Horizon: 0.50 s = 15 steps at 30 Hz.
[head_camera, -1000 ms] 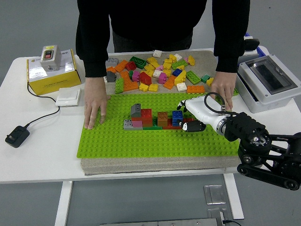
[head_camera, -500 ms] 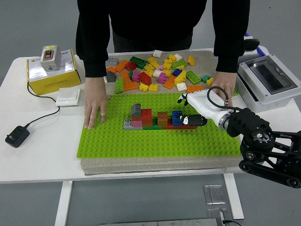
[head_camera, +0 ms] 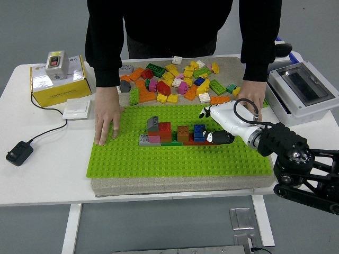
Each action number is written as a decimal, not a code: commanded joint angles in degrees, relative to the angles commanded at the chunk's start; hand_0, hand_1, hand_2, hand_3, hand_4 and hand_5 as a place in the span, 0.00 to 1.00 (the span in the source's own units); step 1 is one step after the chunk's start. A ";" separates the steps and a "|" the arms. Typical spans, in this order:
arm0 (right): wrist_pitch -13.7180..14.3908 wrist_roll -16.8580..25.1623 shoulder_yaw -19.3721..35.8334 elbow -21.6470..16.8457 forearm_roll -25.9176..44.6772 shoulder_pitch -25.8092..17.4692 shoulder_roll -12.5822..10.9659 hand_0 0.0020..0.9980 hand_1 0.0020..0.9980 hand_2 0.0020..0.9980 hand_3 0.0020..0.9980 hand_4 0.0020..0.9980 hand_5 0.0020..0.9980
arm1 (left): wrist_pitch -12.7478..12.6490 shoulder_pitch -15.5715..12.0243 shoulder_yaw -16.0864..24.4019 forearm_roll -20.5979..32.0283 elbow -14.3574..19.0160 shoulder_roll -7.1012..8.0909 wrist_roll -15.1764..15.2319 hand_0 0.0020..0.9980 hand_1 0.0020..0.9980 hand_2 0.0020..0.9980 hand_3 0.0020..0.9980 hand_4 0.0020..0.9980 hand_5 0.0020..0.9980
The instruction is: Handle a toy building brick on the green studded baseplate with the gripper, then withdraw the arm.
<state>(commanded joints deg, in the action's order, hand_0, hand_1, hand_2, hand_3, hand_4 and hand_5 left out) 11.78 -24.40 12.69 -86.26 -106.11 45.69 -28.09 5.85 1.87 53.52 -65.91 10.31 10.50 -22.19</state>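
The right hand (head_camera: 214, 127) reaches in from the lower right over the green baseplate (head_camera: 175, 159), its white fingers (head_camera: 205, 111) curled around the right end of the brick row (head_camera: 175, 135). Its fingertips are touching the blue brick (head_camera: 199, 129) there, but I cannot tell whether they clamp it. The row stands in the middle of the baseplate, running from a grey brick (head_camera: 152, 124) at the left to the blue one at the right.

In front of the row the studs lie bare to the baseplate's near edge, and also at its left. A person stands at the far side of the bench (head_camera: 47, 174), one hand (head_camera: 107, 121) flat on the baseplate's left edge, the other hand (head_camera: 253, 102) on its right far corner, just behind the robot's wrist. Loose bricks (head_camera: 175, 79) crowd the mat behind the baseplate's far edge. A yellow box (head_camera: 55, 79) sits far left, a grey case (head_camera: 302, 90) far right.
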 joint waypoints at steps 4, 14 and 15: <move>-0.22 0.06 -0.09 -0.14 0.19 0.09 0.18 0.02 0.17 0.74 0.67 0.00 0.39 | 0.05 -0.05 0.04 -0.11 0.00 0.07 -0.03 0.67 0.64 0.58 0.64 0.08 0.69; -0.13 0.34 -0.18 -0.18 0.59 0.09 0.24 0.02 0.17 0.74 0.67 0.00 0.38 | 0.12 0.27 0.12 -0.32 0.00 0.21 0.05 0.67 0.64 0.58 0.64 0.08 0.69; -0.11 0.39 -0.19 -0.17 0.66 0.04 0.24 0.02 0.17 0.74 0.67 0.00 0.38 | 0.13 0.29 0.15 -0.33 0.00 0.20 0.06 0.67 0.64 0.58 0.64 0.08 0.69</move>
<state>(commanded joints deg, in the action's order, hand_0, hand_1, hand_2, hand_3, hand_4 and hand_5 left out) 11.67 -24.02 12.50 -86.42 -105.45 45.73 -27.86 5.97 2.16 53.67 -66.24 10.31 10.71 -22.13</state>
